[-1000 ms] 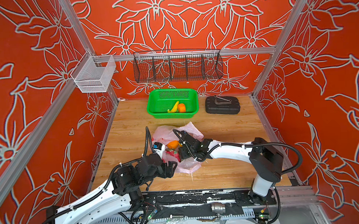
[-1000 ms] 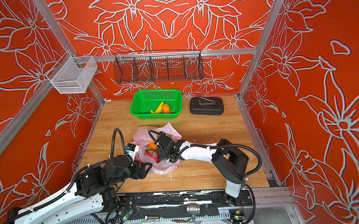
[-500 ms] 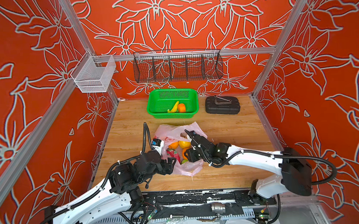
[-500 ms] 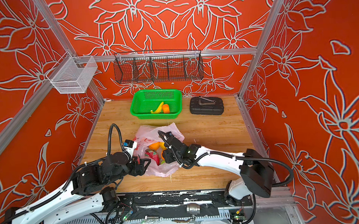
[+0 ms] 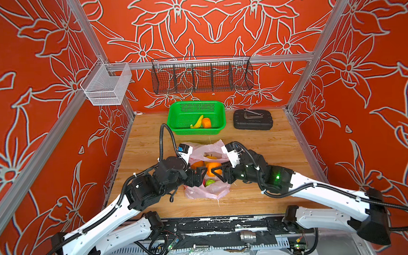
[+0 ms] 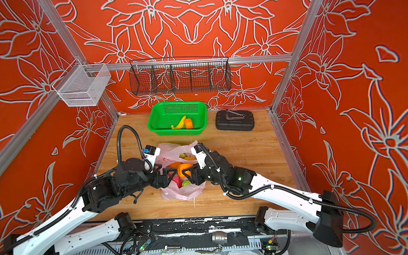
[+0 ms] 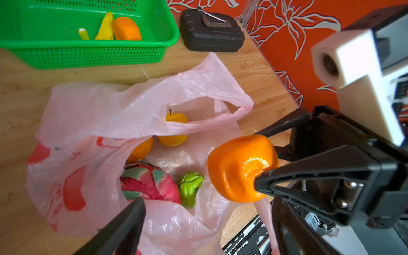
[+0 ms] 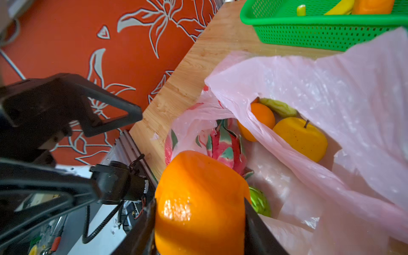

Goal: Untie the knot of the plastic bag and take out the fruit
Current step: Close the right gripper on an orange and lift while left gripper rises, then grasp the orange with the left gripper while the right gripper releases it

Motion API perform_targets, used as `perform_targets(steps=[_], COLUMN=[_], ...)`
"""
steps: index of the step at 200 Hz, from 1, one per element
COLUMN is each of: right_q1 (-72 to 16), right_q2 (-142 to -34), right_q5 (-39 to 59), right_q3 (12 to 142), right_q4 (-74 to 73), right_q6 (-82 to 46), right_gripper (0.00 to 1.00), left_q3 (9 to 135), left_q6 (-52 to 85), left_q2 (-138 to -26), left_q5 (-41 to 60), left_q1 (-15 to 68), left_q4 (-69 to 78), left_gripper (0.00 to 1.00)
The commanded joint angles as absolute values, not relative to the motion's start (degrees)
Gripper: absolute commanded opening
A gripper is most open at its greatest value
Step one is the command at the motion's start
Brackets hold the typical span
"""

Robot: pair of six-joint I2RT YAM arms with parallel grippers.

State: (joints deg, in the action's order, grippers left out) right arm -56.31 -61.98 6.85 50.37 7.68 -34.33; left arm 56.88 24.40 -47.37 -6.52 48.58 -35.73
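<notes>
- Plastic bag lies mid-worktop near the front edge, with its long axis front to back, mouth gaping upward and handle loops loose at the far end.
- Left gripper: jaws wide apart at the bag's mouth, gripping nothing.
- Right gripper clamps an orange above the bag.
- In the bag: dragon fruit, green fruit, second orange, yellow fruit.
- Green basket at the back edge holds a banana and an orange piece.
</notes>
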Motion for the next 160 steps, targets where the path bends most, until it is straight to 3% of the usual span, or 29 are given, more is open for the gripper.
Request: perform_targets(steps=[1,65,112,160], right_q1=[-52.03,-33.75,-26.11,-25.14], right_q2=[-62.29,-66.14,-67.45,-65.13], right_q5=[11.46,31.02,41.28,45.73], right_q3=[55.96,65.99,68.37,66.76], right_q4=[8.87,8.85,7.9,4.96], right_q6=[-34.56,-36.42,-35.46,-35.2], right_gripper=[0.48,0.48,0.48,0.48], left_q3=[60.51,60.55,73.01,81.61], left_q6=[11.26,-27.93,-34.05,-34.58], left_q2=[-49.64,-54.49,-66.15,-75.0], left_q5=[-1.34,7.28,23.34,33.03], left_q1=[46.84,45.56,39.56,35.45], left_q4=[-29.66,-9.44,-13.81,-16.35], left_gripper=[0.9,0.99,0.98,0.98])
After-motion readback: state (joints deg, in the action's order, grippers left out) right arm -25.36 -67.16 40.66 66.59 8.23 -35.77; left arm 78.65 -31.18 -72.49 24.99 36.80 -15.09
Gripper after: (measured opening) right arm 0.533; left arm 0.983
